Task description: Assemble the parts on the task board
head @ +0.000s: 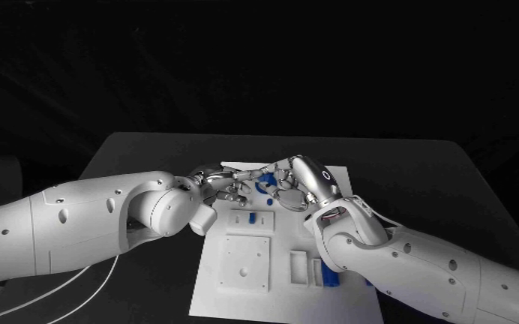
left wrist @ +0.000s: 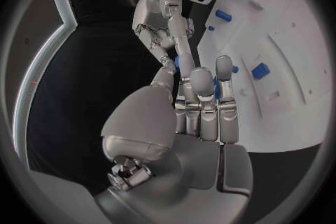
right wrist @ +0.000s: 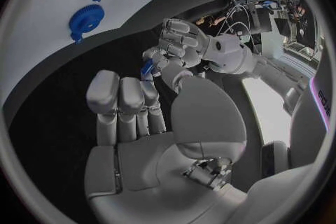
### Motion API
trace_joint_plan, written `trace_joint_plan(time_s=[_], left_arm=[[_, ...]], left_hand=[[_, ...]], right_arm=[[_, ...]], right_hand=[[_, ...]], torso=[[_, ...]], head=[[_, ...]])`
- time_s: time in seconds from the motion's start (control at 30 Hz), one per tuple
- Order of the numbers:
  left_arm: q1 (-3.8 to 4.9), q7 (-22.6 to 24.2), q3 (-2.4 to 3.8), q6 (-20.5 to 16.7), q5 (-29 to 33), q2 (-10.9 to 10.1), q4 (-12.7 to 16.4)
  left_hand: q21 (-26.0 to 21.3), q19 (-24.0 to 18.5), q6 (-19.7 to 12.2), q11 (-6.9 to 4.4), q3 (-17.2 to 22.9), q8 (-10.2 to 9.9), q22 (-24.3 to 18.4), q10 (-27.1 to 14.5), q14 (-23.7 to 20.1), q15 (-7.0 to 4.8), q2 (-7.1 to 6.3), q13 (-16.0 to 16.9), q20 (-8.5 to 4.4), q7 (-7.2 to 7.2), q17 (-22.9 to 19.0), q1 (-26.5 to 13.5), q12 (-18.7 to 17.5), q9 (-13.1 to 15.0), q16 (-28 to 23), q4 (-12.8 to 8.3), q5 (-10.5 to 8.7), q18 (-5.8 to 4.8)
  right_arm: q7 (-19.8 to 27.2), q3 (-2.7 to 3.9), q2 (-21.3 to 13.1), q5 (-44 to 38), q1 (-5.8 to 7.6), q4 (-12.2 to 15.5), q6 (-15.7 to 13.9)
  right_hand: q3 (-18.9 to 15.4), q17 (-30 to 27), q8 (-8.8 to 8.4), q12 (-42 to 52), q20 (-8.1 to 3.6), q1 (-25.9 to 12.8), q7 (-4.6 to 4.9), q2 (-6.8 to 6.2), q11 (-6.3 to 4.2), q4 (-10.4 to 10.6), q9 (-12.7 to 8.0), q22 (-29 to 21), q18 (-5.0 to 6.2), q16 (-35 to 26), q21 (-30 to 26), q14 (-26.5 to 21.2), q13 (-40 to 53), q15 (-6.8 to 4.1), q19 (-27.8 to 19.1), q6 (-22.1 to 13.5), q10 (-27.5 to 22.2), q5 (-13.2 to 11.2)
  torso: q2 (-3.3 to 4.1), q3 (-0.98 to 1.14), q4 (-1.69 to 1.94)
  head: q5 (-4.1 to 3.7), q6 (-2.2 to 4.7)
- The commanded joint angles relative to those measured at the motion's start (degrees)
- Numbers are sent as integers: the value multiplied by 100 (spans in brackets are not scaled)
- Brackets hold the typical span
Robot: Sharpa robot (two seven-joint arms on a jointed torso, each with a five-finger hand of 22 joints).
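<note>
- Both hands meet above the task board (head: 259, 294)'s far edge — a small blue part (right wrist: 147, 69) pinched between their fingertips.
- Left hand (head: 222, 183) grips it; right hand (head: 294, 181) also touches it, hold uncertain.
- Part's long axis: cannot tell.

A dark room around a black tabletop.

The tabletop (head: 433, 170) was matte black with rounded far corners, catching a dull grey sheen from overhead light. Behind it hung a black backdrop (head: 259, 46) with faint folds, like cloth. Past the table's edge, the right wrist view caught a brightly lit strip of pale floor (right wrist: 269, 106) and a cluttered stand with cables (right wrist: 262, 3) beyond it.
</note>
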Motion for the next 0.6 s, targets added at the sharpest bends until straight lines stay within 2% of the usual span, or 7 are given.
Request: trace_joint_plan(time_s=[0.03,0.23,0.6], left_arm=[[2,31,3,144,-95,3,9],[2,11,3,171,-137,5,10],[2,-16,3,195,-183,4,14]], left_hand=[[21,-38,28,0,-15,-11,20,198,-28,2,20,-7,-19,-6,1,66,-34,-4,-2,-77,36,-40],[28,-39,75,-2,-52,-13,26,202,-27,-3,54,-6,-22,-21,2,94,-37,-1,5,-146,20,-42],[35,-38,90,-3,-139,-12,29,198,-27,-2,-7,-11,-23,-19,3,74,-52,-3,13,-190,-38,-40]], right_arm=[[94,2,2,12,-4,14,109],[110,2,7,20,-4,10,148],[130,2,11,24,-4,2,211]], right_hand=[[21,8,39,-13,-35,42,-67,126,11,-10,43,667,-85,-33,3,18,28,-35,80,131,41,15],[21,8,39,-13,-35,42,-67,126,11,-10,43,667,-85,-33,3,18,28,-35,80,131,41,15],[9,12,39,-16,-33,41,-67,135,12,-18,43,667,-85,-35,1,17,43,-34,78,129,42,15]], torso=[[0,-5,2],[1,-5,0],[2,-4,-2]], head=[[-2,1],[-5,-8],[-12,-19]])
